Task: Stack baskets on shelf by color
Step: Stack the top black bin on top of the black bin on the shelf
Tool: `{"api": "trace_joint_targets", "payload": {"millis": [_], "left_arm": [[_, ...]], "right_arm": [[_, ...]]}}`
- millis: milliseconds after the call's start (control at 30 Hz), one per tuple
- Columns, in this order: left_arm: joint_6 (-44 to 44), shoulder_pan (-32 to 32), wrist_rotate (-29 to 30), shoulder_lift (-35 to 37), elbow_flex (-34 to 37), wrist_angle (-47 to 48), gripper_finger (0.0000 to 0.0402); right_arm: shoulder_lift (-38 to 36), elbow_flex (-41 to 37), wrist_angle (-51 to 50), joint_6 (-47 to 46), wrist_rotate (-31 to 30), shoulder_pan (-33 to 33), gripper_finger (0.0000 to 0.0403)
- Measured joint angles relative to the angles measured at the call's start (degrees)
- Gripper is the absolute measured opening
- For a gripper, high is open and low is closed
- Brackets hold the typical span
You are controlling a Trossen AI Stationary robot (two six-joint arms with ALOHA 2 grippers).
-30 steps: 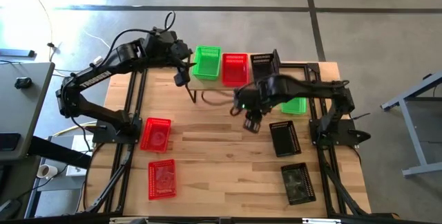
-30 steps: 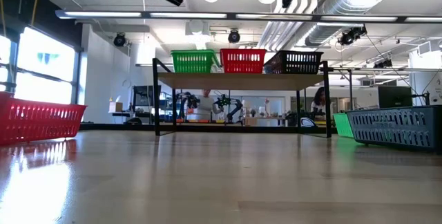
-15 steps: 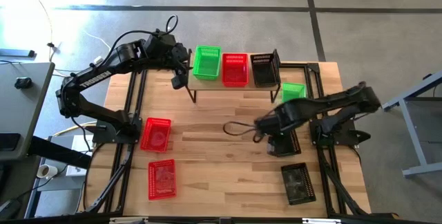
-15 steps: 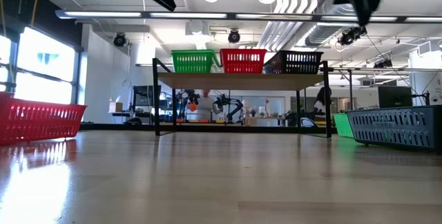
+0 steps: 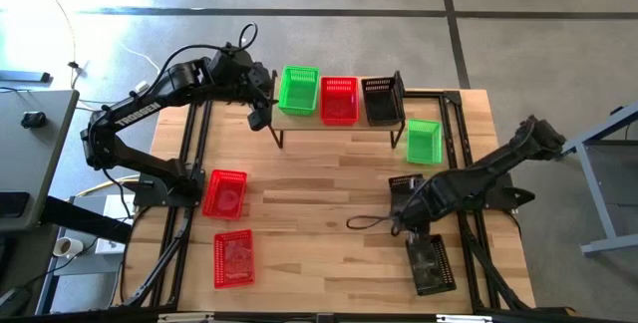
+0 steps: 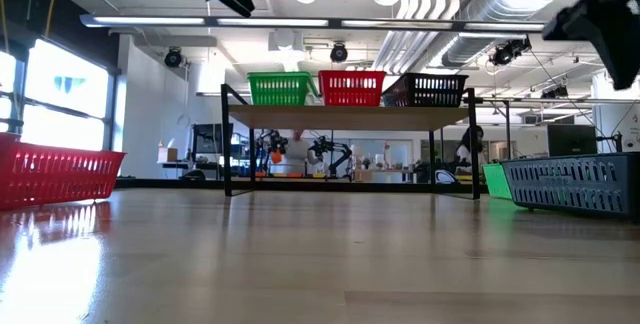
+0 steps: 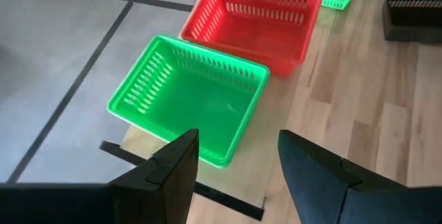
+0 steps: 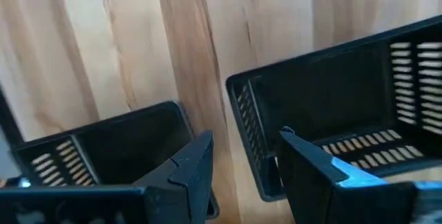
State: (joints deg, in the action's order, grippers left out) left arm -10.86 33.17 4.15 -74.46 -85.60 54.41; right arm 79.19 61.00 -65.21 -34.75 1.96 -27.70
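On the shelf a green basket, a red basket and a black basket stand side by side on their bases. My left gripper hangs open, above and just off the shelf's left end, near the green basket. My right gripper is open and points down over the gap between two black baskets that lie on the table at its right. In the high view these are the part-hidden black basket and the nearer black basket, with my right gripper between them.
A second green basket sits on the table right of the shelf. Two red baskets lie at the table's left. The middle of the tabletop is bare wood. A cable loop hangs beside my right gripper.
My right gripper has swung from in front of the shelf toward the table's near right, and has come down over the two black baskets. It has stayed open. The baskets have kept their places.
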Motion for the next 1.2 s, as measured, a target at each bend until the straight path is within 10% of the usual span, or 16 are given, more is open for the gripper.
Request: {"api": "trace_joint_targets", "payload": {"millis": [800, 1200], "left_arm": [[0.3, 0.0, -0.1, 0.0, 0.0, 2.0, 0.0188], [0.2, 0.0, -0.1, 0.0, 0.0, 2.0, 0.0188]], "right_arm": [[0.0, -15.5, 12.1, -13.9, -1.0, -4.6, 0.0141], [0.1, -16.8, 17.0, -15.5, 0.0, -4.5, 0.0007]]}}
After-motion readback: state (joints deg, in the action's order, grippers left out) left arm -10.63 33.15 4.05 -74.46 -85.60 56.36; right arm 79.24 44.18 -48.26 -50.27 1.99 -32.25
